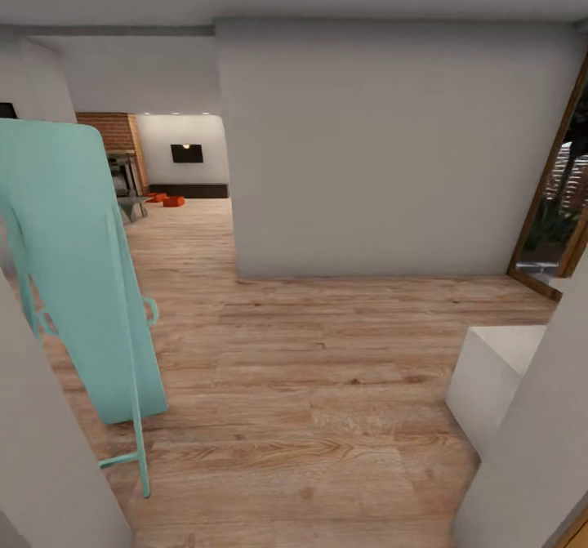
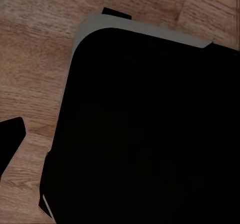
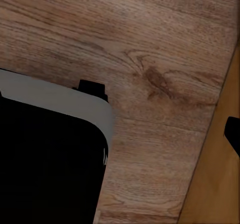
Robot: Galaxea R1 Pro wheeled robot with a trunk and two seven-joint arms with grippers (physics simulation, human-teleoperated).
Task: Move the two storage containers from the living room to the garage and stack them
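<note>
Turquoise ironing board (image 1: 77, 270) leaned nearest on the plank floor (image 1: 310, 385); two orange containers (image 1: 167, 200) sat far off. No writing was legible, and the state of either gripper's jaws could not be told.

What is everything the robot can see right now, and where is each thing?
Storage containers: at least two orange-red shapes, on the floor of the far room, too small to count surely.
Brick fireplace: one, red, far room at left.
Dark wall panel: one, black, far wall.
Low cabinet: one, dark, under that panel.
Folded board on a frame: one, turquoise, standing tilted at near left.
Wood plank floor: light brown, throughout.
White wall block: one, centre.
White box: one, lower right.
Wood-framed doorway: one, brown, right.
Robot's base: black with grey rim, over the planks.
</note>
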